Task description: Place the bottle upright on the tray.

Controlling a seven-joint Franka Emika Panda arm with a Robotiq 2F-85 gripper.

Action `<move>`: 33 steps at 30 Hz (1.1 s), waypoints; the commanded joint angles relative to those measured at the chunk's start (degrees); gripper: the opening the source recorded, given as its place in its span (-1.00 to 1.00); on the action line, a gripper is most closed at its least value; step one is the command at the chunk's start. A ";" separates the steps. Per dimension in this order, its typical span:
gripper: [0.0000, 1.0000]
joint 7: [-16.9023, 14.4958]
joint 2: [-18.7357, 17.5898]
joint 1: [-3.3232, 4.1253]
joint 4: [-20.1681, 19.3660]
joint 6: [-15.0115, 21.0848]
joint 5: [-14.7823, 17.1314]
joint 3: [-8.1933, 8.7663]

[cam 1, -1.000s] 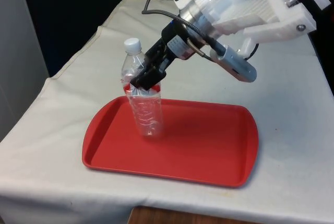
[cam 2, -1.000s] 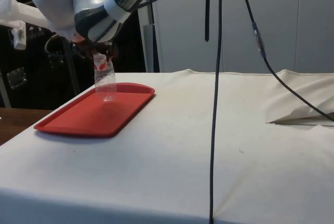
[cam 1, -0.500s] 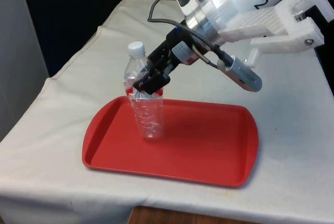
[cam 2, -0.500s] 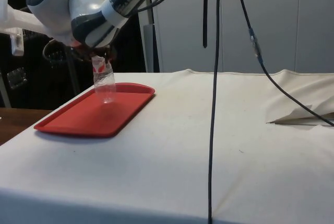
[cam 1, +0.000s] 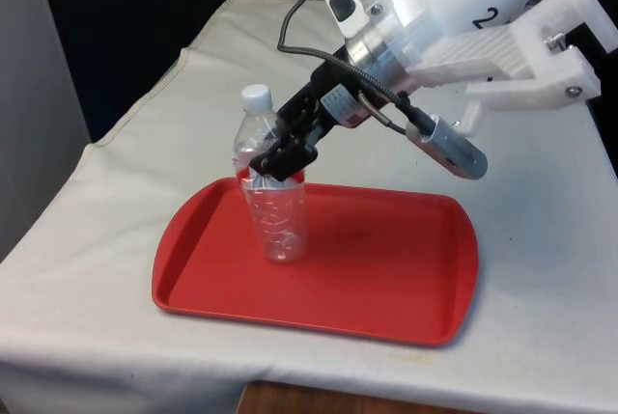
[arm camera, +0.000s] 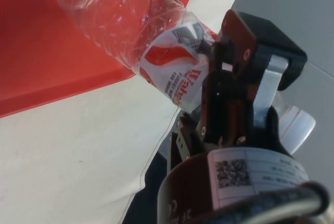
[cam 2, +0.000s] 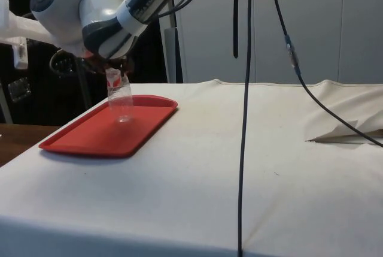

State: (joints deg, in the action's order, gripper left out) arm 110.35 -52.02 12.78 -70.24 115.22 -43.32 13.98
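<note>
A clear plastic bottle (cam 1: 275, 213) with a white cap and a red-and-white label stands upright on the red tray (cam 1: 386, 279), toward the front view's left side of it. My black gripper (cam 1: 278, 158) is shut on the bottle at its label band, just below the shoulder. In the side view the bottle (cam 2: 122, 98) rests on the tray (cam 2: 102, 134) under the arm. The wrist view has the fingers (arm camera: 229, 93) clamped on the crumpled label of the bottle (arm camera: 125, 20), whose base points at the tray (arm camera: 42, 62).
The tray lies near the table's front edge on the white cloth (cam 1: 541, 240). A black cable (cam 2: 245, 113) hangs down in front of the side view. A fold of cloth (cam 2: 347, 134) rises at the side view's right.
The gripper and bottle have shifted slightly toward the front view's right and the bottle has come a little more upright, its base coming down onto the tray.
</note>
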 commanded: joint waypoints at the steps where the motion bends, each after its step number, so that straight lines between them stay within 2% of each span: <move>1: -0.73 0.52 -0.23 0.00 0.23 0.57 -0.06 0.00; 11: -0.73 0.86 -0.23 0.11 0.11 0.17 -0.11 -0.11; 14: -0.66 0.80 -0.17 0.11 0.11 0.06 -0.11 -0.11; 17: -0.41 0.74 -0.17 0.11 0.06 -0.06 -0.11 -0.11; 18: -0.20 0.69 -0.17 0.11 0.11 -0.17 -0.11 -0.17; 24: 0.61 0.63 -0.17 0.11 0.06 -0.40 -0.17 -0.11; 25: 0.61 0.69 -0.17 0.11 0.11 -0.29 -0.11 -0.17; 26: 0.74 0.63 -0.17 0.11 0.11 -0.29 -0.11 -0.17; 27: 0.99 0.63 -0.17 0.11 0.11 -0.29 -0.11 -0.17; 33: 1.00 0.63 -0.17 0.11 0.06 -0.52 -0.17 -0.17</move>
State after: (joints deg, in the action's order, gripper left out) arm 110.98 -52.20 12.89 -70.19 114.71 -43.49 13.81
